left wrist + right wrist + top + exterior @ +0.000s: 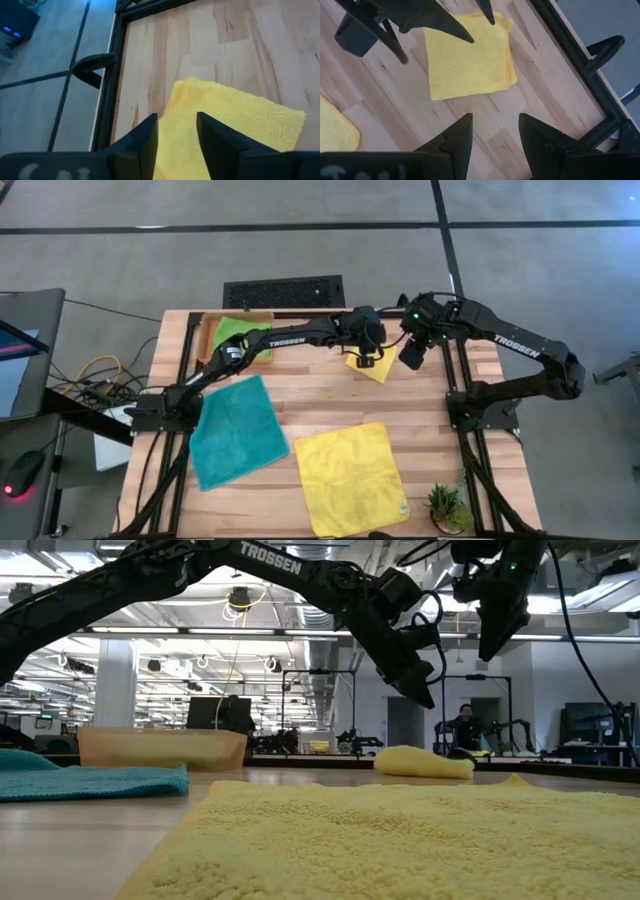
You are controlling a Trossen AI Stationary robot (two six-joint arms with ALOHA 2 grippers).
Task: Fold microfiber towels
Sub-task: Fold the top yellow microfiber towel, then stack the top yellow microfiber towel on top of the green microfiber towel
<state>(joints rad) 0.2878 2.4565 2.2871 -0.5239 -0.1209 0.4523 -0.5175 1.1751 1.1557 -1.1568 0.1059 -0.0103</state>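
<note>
A yellow towel [380, 370], folded into a small square, lies flat at the table's far middle [470, 60]. My left gripper [177, 137] hovers open well above its left part and clear of it, as the low view shows [420, 690]. My right gripper [495, 135] hangs open higher up, to the right of that towel [412, 358]. A teal towel [232, 430] and a second yellow towel [350, 477] lie spread flat nearer the front. A lime green towel [237, 330] sits in the orange tray [208, 330] at the far left.
A small potted plant [447, 508] stands at the near right corner. Black frame rails [580, 65] run along the table's far and side edges, close to the folded towel. Bare wood shows between the folded towel and the two spread towels.
</note>
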